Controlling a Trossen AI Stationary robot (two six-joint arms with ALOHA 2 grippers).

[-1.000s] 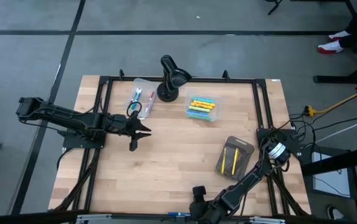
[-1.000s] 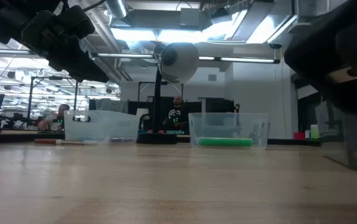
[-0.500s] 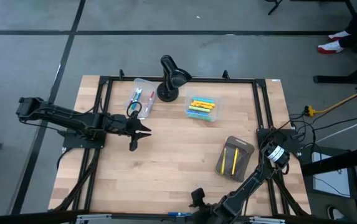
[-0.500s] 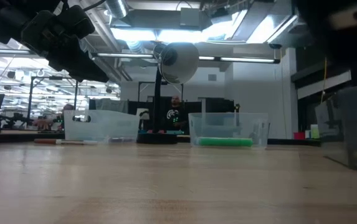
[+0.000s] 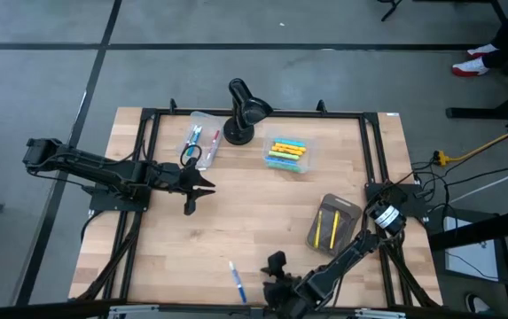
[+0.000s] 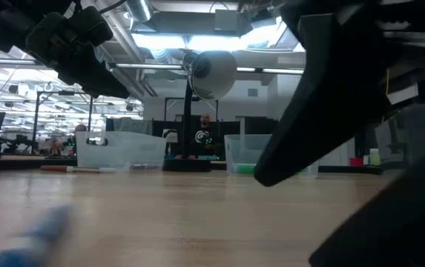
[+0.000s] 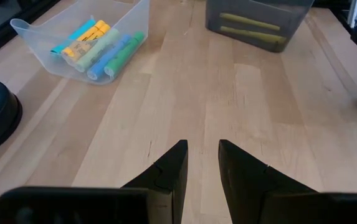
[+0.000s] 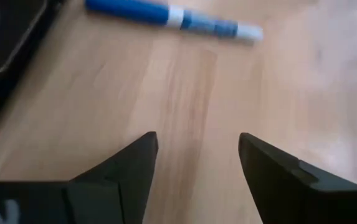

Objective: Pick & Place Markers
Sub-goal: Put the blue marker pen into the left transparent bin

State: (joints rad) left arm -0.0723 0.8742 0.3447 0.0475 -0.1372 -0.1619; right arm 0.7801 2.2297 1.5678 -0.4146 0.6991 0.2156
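Observation:
A blue marker lies flat on the wood by the table's near edge; it also shows in the right wrist view as the blue marker and up close in the low view as a blue marker. My right gripper hovers just right of it, open and touching nothing. Several coloured markers lie in a clear bin. Two yellow markers lie in a grey container. My left gripper waits, narrowly open, above the table's left-middle.
A black desk lamp stands at the far edge between a second clear bin, which holds pens, and the marker bin. A black frame rims the table. Bare wood lies in the middle. A person shows in the room behind in the low view.
My right gripper has moved a little from the near edge toward the table's middle. The blue marker, not seen on the wood before, now lies in plain view just left of it. My left arm has kept still.

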